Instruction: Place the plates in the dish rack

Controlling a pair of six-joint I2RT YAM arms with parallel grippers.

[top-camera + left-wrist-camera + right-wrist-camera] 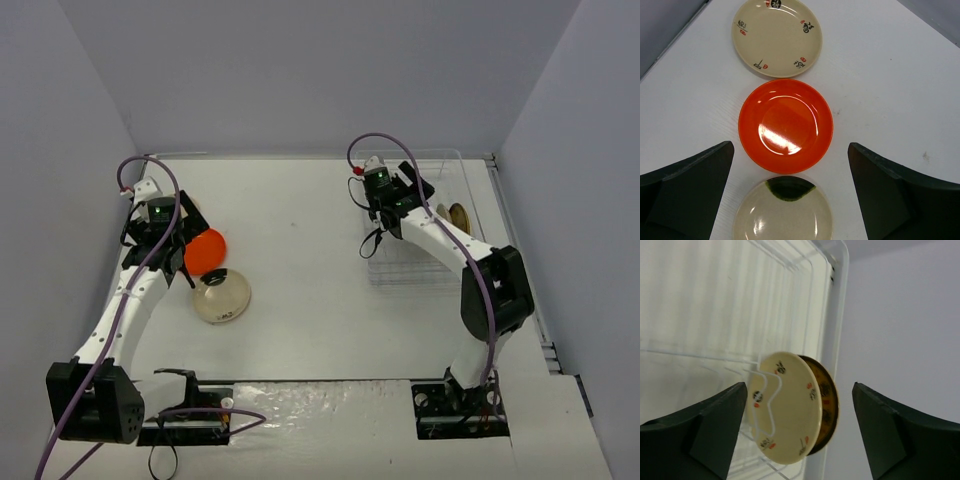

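Overhead, two robot arms work on a white table (300,230). At the upper right of the top view sits the dish rack (400,272), a clear wire basket, with the right gripper (799,385) above it. Its wrist camera shows its fingers spread wide, touching nothing. Beyond them, a cream plate with small markings (787,407) stands on edge in a wire slot beside the rack's rim. A dark brown plate with yellow pattern (829,400) stands just behind it; whether the two touch is unclear. Two plates are therefore loaded.

At the left of the top view, the left gripper (790,146) hovers over three plates lying flat in a row on the table. Its fingers are wide apart too and hold nothing. In its wrist view an orange plate (785,125) fills the centre. A cream plate with dark lettering (776,36) lies at the top, and a cream plate with a green smudge (783,212) at the bottom edge, each just beside the next.

The step in hand appears to be picking up the orange plate. Because it lies flat, that likely calls for lowering the fingers over one rim and pinching it. The rack is well apart, on the other arm's side.
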